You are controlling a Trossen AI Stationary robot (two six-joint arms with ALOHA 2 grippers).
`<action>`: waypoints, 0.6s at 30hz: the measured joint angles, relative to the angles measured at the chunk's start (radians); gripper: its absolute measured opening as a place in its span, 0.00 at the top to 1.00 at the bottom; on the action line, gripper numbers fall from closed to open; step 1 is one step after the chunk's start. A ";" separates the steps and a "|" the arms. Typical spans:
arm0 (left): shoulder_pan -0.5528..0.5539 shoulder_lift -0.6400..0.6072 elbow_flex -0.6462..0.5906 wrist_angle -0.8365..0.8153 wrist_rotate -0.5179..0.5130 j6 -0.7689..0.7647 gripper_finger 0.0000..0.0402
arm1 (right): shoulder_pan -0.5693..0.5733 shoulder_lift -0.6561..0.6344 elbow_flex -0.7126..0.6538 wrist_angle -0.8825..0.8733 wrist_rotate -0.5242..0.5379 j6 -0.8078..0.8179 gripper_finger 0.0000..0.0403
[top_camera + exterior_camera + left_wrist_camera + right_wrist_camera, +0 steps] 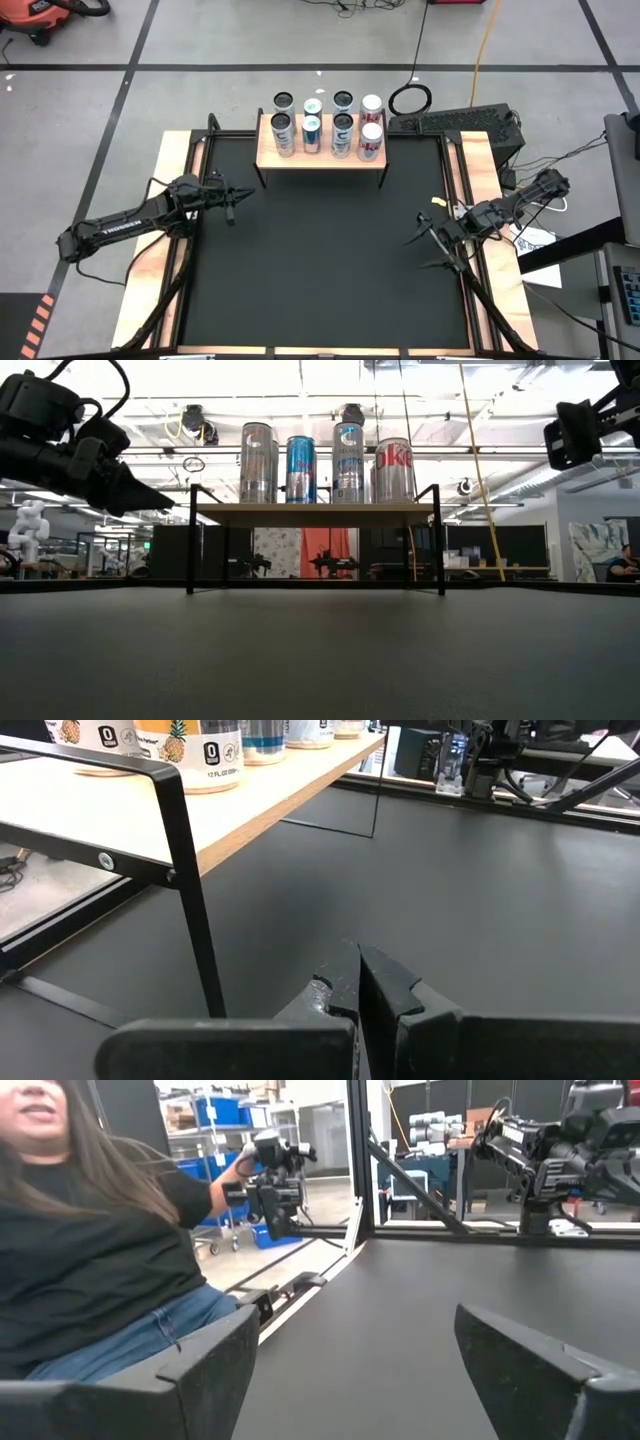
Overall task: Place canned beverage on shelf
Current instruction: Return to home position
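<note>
Left gripper [358, 955], fingers pressed together and empty, hovers near the shelf's left legs. The shelf [320, 160] stands at the counter's [320, 270] far edge, carrying eight cans [311, 132] in two rows. One can's label reads "12 FL OZ", another shows red "oke", and the rest are unreadable. Right gripper [358, 1320] gapes wide, empty.

grey floor [230, 40] with dark seams below, bright ceiling [520, 420] overhead.

The shelf [320, 160] stands at the upper centre of the worktop [320, 270], with cans [311, 133] on it in two rows of four. The left pincer [245, 194] is at middle left and the right pincer [415, 250] at middle right, only the right one well apart from the shelf.
</note>
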 joint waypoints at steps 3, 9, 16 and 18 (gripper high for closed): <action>0.000 -0.002 -0.018 0.049 -0.001 0.000 1.00 | 0.000 -0.036 0.000 -0.024 0.000 0.000 0.21; 0.000 -0.011 -0.019 0.051 -0.001 0.000 1.00 | 0.000 -0.059 0.000 -0.066 0.000 0.000 0.21; 0.000 -0.011 -0.019 0.053 -0.001 0.000 1.00 | 0.000 -0.069 0.000 -0.078 0.000 0.000 0.21; 0.000 -0.011 -0.019 0.053 -0.001 0.000 1.00 | 0.000 -0.071 0.000 -0.078 0.000 0.000 0.21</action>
